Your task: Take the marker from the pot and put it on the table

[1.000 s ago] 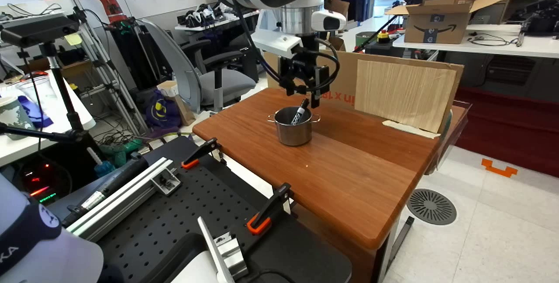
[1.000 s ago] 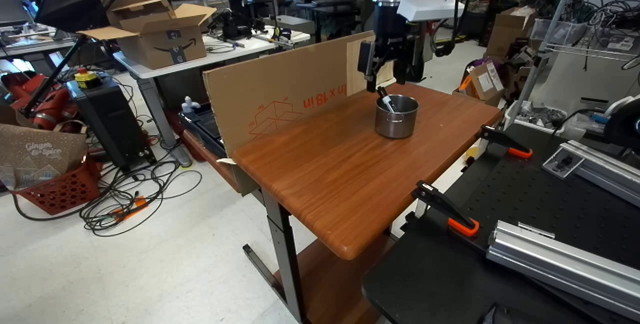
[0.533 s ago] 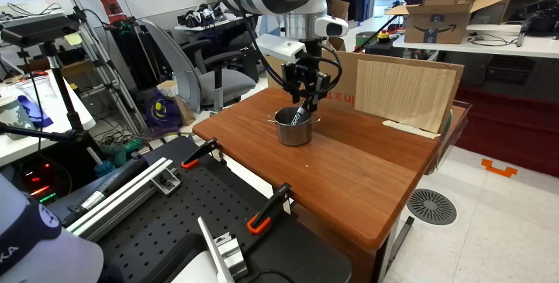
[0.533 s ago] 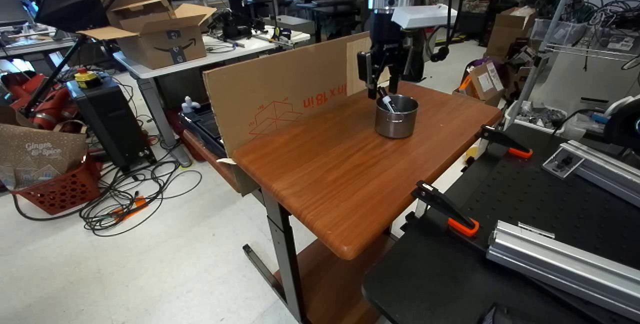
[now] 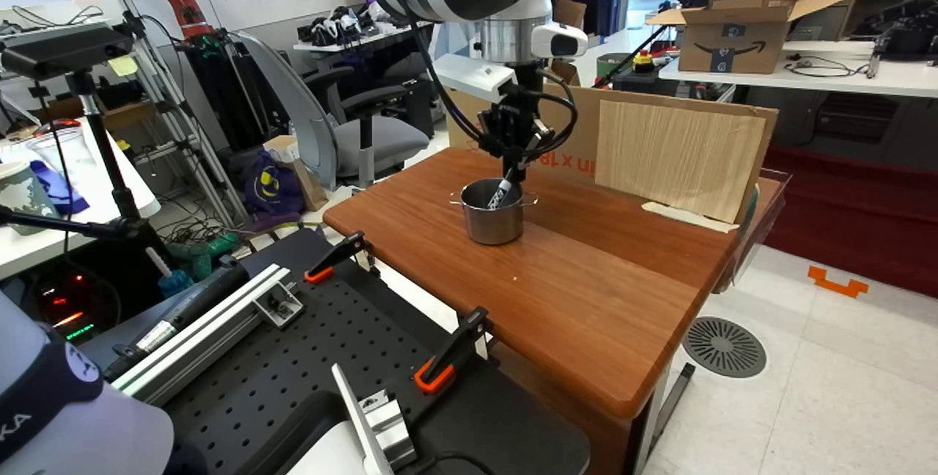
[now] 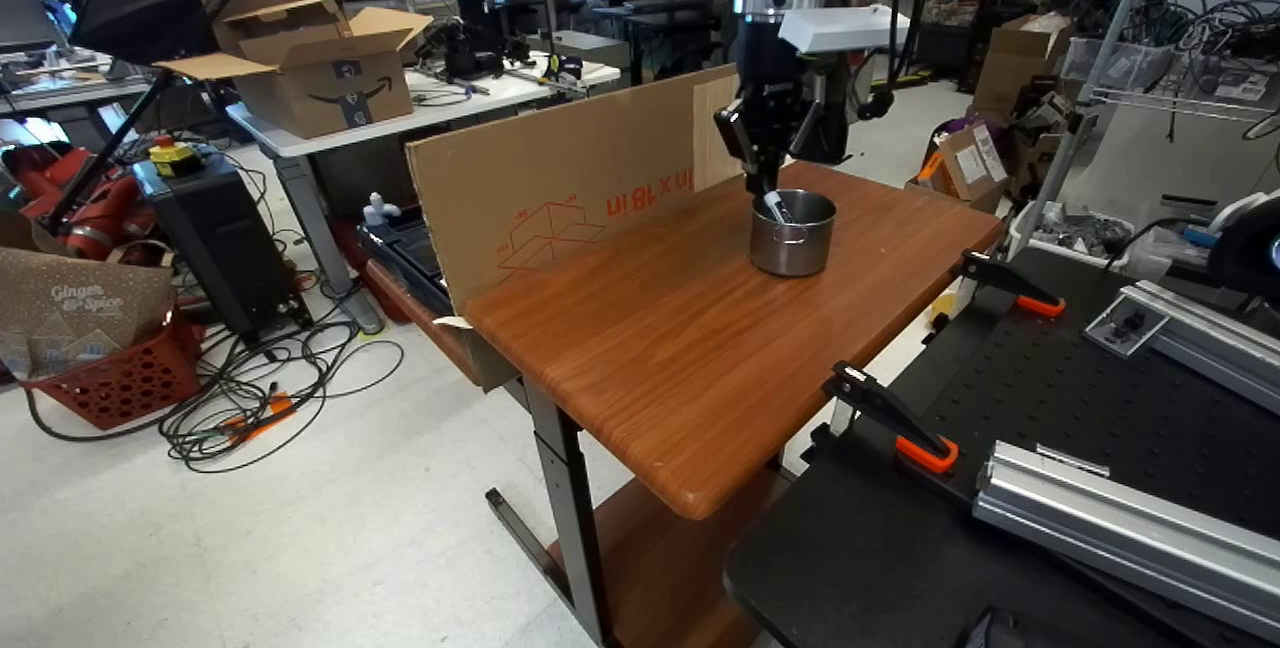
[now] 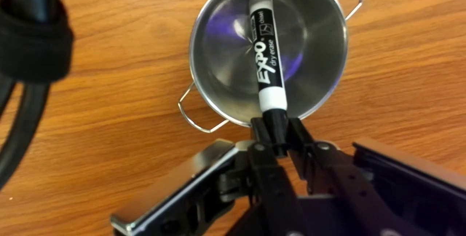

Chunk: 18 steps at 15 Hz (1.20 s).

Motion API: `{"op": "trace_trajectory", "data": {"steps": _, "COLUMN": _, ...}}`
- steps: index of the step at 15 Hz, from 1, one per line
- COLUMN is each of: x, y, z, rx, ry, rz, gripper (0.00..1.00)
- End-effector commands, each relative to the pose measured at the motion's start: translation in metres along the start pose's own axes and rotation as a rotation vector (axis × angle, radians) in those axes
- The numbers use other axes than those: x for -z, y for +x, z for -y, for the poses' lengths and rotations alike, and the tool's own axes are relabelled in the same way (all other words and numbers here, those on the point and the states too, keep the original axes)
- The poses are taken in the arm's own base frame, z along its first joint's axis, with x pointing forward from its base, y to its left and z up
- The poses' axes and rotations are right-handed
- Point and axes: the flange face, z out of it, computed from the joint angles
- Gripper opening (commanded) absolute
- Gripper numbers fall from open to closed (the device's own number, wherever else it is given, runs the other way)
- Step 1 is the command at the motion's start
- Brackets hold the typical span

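The marker (image 7: 267, 57), black and white with a black cap, leans inside the silvery pot (image 7: 322, 32); its grey end is down in the pot and its cap rises past the rim. In the wrist view my gripper (image 7: 275, 128) is shut on the cap, one fingertip against each side. Both exterior views show the pot (image 5: 495, 227) upright on the reddish-brown table (image 5: 586, 299), with the marker sticking up to the gripper (image 6: 765, 184). The fingers cover most of the cap there.
Thin wire handles (image 7: 194, 121) stick out from the pot's sides. A cardboard panel (image 6: 560, 198) with a pale wooden sheet (image 5: 674, 156) stands along the table's edge behind the pot. Clamps (image 5: 454, 358) hold the edge of a black perforated bench (image 5: 330, 343).
My gripper has come down over the marker's cap, and its fingers have gone from wide apart to shut on it. Marker and pot look to be where they were.
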Motion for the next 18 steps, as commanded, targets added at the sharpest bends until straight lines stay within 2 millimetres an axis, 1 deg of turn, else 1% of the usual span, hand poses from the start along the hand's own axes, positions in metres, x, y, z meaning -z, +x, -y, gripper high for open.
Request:
{"op": "trace_trajectory", "data": {"steps": 1, "x": 0.008, "y": 0.002, "z": -0.001, "rx": -0.028, "ry": 0.022, "rz": -0.001, "gripper": 0.05}}
{"op": "trace_trajectory", "data": {"steps": 4, "x": 0.022, "y": 0.001, "z": -0.004, "rx": -0.047, "ry": 0.036, "rz": -0.021, "gripper": 0.05}}
{"op": "trace_trajectory", "data": {"steps": 6, "x": 0.039, "y": 0.001, "z": -0.009, "rx": -0.052, "ry": 0.034, "rz": -0.049, "gripper": 0.05}}
{"op": "trace_trajectory", "data": {"steps": 7, "x": 0.051, "y": 0.000, "z": -0.011, "rx": -0.062, "ry": 0.032, "rz": -0.071, "gripper": 0.05}}
{"op": "trace_trajectory", "data": {"steps": 9, "x": 0.074, "y": 0.000, "z": -0.021, "rx": -0.096, "ry": 0.034, "rz": -0.122, "gripper": 0.05}}
{"op": "trace_trajectory", "data": {"steps": 11, "x": 0.096, "y": -0.001, "z": -0.034, "rx": -0.168, "ry": 0.035, "rz": -0.176, "gripper": 0.05}}
{"op": "trace_trajectory", "data": {"steps": 13, "x": 0.110, "y": -0.002, "z": -0.051, "rx": -0.268, "ry": 0.050, "rz": -0.213, "gripper": 0.05}}
{"op": "trace_trajectory", "data": {"steps": 15, "x": 0.118, "y": -0.004, "z": -0.067, "rx": -0.379, "ry": 0.073, "rz": -0.231, "gripper": 0.05}}
{"op": "trace_trajectory", "data": {"steps": 17, "x": 0.117, "y": -0.006, "z": -0.081, "rx": -0.481, "ry": 0.103, "rz": -0.235, "gripper": 0.05}}
{"op": "trace_trajectory", "data": {"steps": 18, "x": 0.114, "y": -0.005, "z": -0.088, "rx": -0.532, "ry": 0.120, "rz": -0.235, "gripper": 0.05}}
